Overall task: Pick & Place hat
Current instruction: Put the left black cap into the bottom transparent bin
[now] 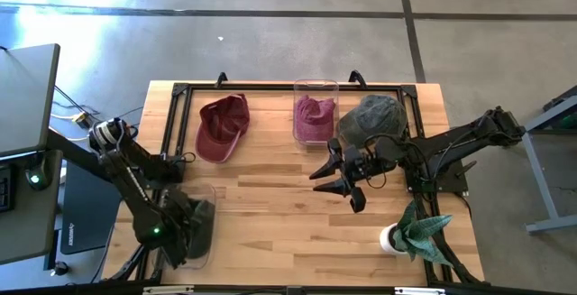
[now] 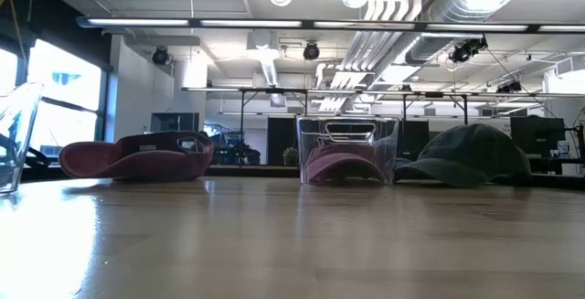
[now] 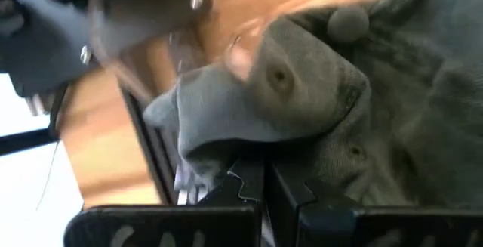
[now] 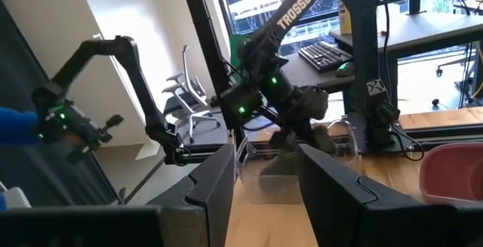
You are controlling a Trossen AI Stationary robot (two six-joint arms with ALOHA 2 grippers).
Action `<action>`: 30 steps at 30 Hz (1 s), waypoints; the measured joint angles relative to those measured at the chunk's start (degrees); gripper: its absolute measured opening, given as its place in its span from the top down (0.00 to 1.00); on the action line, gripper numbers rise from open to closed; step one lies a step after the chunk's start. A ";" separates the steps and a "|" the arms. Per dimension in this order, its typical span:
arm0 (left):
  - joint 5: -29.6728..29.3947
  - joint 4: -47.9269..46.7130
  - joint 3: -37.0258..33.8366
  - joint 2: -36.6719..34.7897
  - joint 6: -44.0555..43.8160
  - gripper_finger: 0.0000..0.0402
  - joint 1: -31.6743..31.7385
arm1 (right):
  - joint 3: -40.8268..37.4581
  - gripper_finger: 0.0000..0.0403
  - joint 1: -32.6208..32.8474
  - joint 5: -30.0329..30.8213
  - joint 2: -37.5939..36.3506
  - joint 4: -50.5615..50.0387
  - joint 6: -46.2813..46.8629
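Observation:
A grey-green hat [image 3: 317,88] with a button on its crown is in my left gripper [image 3: 260,183], which is shut on it. This gripper points down at a clear bin [image 1: 211,194] at the table's near left; the hat [image 1: 200,218] shows dark there. A maroon hat [image 1: 221,125] lies on the table at the far left. Another maroon hat [image 1: 313,115] sits in a clear bin [image 1: 315,86] at the far middle. A dark green hat [image 1: 371,119] rests beside that bin. My right gripper [image 1: 347,182] hovers open at mid table, pointing left. My left gripper pinches the hat's cloth [image 3: 226,152] between its two shut fingers, on the crown. The fingers come from above, pointing steeply down. The hat hangs bunched below them at the clear bin; whether it touches the bin's floor I cannot tell.
A potted plant [image 1: 419,232] in a white pot stands at the near right corner. A black frame [image 1: 270,86] runs along the table's far edge. Bare wood [image 1: 270,205] lies between the two arms.

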 joint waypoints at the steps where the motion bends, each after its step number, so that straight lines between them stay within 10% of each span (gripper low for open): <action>1: -1.19 0.15 -0.73 0.00 0.05 1.00 0.00 | 0.00 0.65 0.00 0.23 0.00 0.11 0.47; 19: -9.31 -4.02 10.57 -5.14 1.35 1.00 1.02 | 0.02 0.65 0.01 5.77 -0.04 2.09 3.10; 30: -18.84 12.10 -2.83 -3.02 1.53 1.00 4.76 | 0.02 0.65 0.00 6.70 -0.04 2.07 3.25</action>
